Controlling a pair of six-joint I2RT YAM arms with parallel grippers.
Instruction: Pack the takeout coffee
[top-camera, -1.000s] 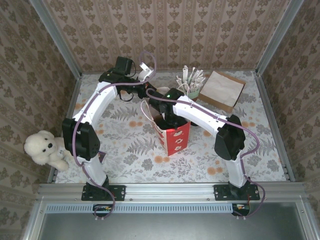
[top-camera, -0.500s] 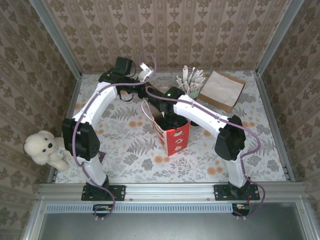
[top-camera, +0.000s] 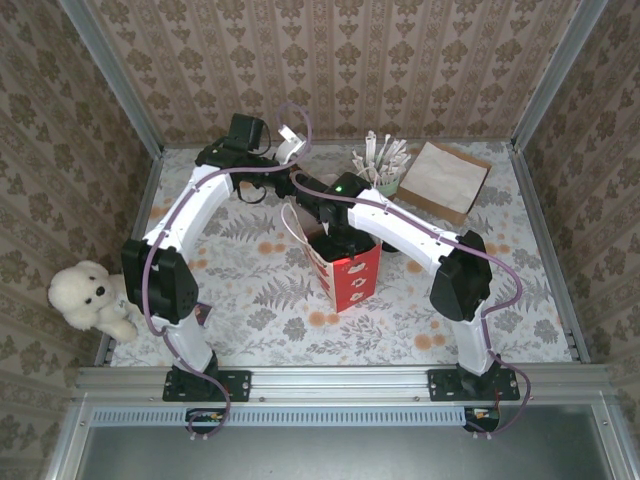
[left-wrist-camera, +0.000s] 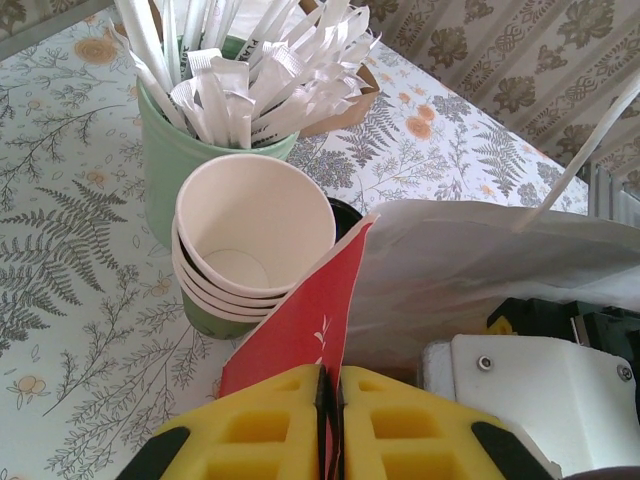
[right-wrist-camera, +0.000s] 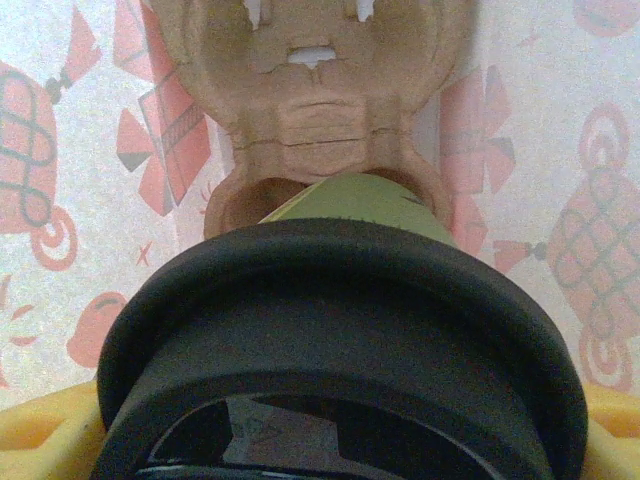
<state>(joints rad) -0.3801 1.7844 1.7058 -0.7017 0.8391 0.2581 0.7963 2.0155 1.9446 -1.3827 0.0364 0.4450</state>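
Cup (right-wrist-camera: 352, 203) sat low inside bag (top-camera: 352, 277), apparently just over a socket in carrier (right-wrist-camera: 318, 118). Right tool (right-wrist-camera: 325, 438) was spread wide, clamped on it. Left tool (left-wrist-camera: 330, 420) pinched the bag's red edge, pads together. Risk: an off-centre release would land it on the socket rim and tip it. If the edge slips, the mouth could collapse. Green wall, black lid (right-wrist-camera: 340, 320).

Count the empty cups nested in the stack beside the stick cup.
4, going by the rims: all nested in one stack on the table, touching the green stick cup, just behind the red bag. The bag's edge hides the stack's lower right side.
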